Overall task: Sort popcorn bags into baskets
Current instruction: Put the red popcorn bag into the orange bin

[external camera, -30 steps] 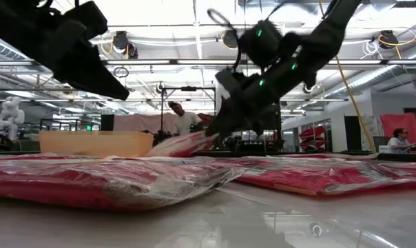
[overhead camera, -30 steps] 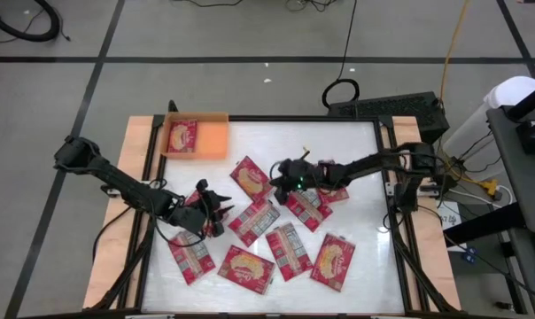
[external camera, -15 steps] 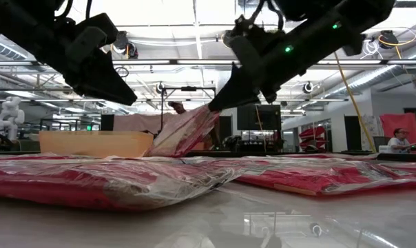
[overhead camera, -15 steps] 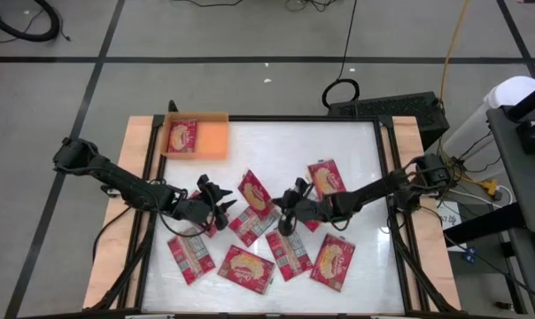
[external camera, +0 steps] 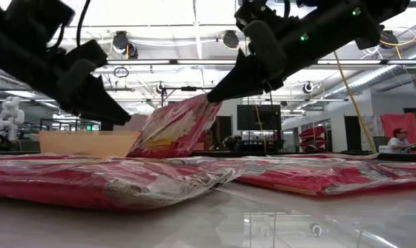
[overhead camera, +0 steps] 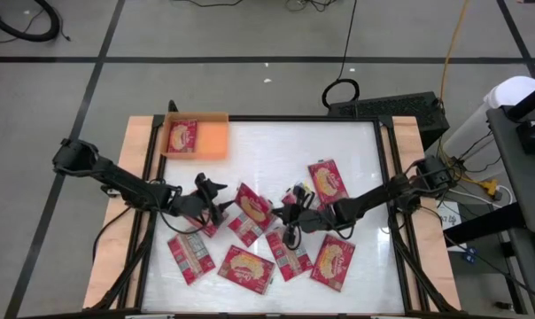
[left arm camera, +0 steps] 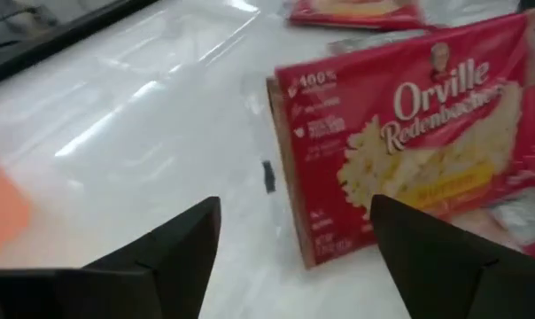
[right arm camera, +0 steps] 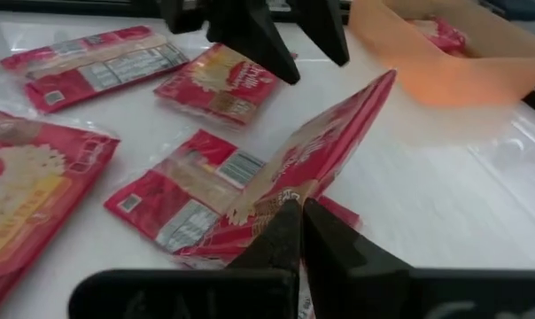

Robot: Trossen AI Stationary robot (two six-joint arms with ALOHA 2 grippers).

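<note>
A flat red popcorn bag with a yellow-white popcorn picture (overhead camera: 254,203) stands tilted up off the glossy white table top (overhead camera: 276,146), one edge raised and the opposite edge down among the other packets. The right gripper (overhead camera: 294,202) pinches that raised edge, its two dark fingers (right arm camera: 290,232) pressed together on the plastic, and in the low view the bag (external camera: 172,128) hangs slanted from this gripper's (external camera: 211,96) tip. The left gripper (overhead camera: 217,198) sits just beside the bag's other side with its fingers (left arm camera: 174,244) spread wide and nothing between them; its wrist camera faces the printed front of the tilted bag (left arm camera: 409,128). Around the lifted bag lie more flat red popcorn bags: one with a pale label panel (overhead camera: 190,257) near the front left, a picture-side one (overhead camera: 246,268) next to it, another (overhead camera: 333,260) toward the front right, and one (overhead camera: 327,179) lying apart behind the right arm. The small shallow orange rectangular tray (overhead camera: 213,137) rests at the table's far left corner, well apart from both grippers, with one red packet (overhead camera: 182,136) lying flat inside it.
</note>
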